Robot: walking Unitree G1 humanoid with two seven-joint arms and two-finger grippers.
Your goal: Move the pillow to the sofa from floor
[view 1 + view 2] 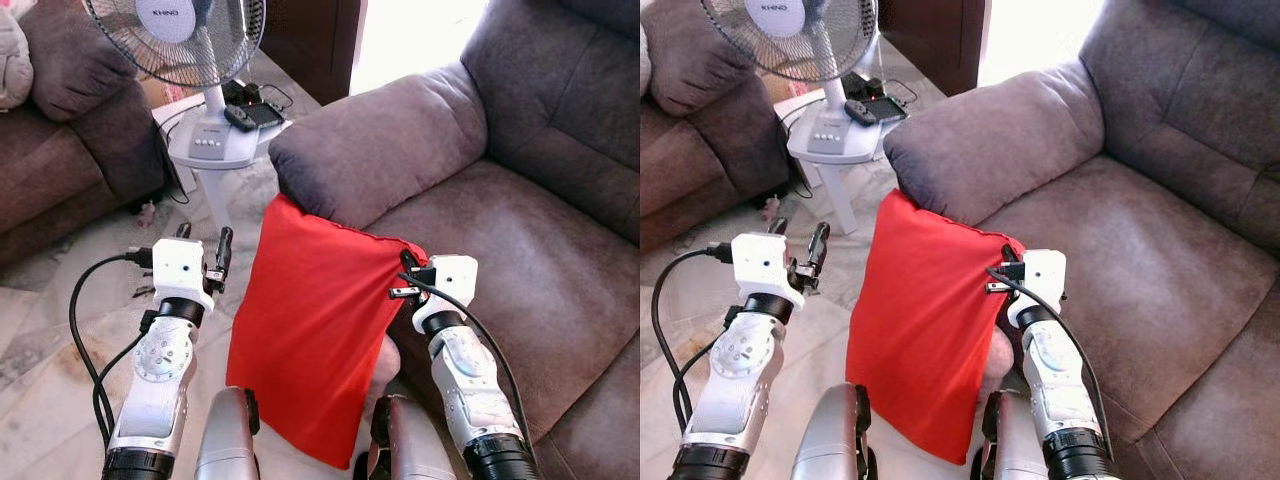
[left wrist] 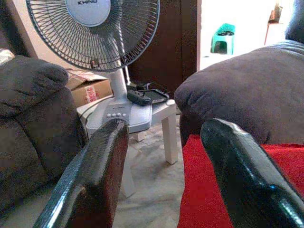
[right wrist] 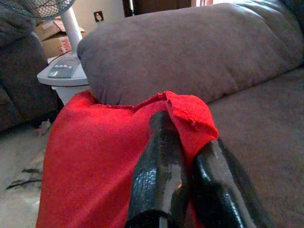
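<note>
A red pillow hangs upright in front of me, its top edge against the front of the grey sofa's armrest. My right gripper is shut on the pillow's upper right corner, right at the edge of the sofa seat. My left gripper is open beside the pillow's left edge, not touching it; its fingers frame the fan and the pillow's edge.
A white fan stands on a small white table with remotes on the marble floor ahead to the left. A second brown sofa is at far left. Cables trail from both wrists.
</note>
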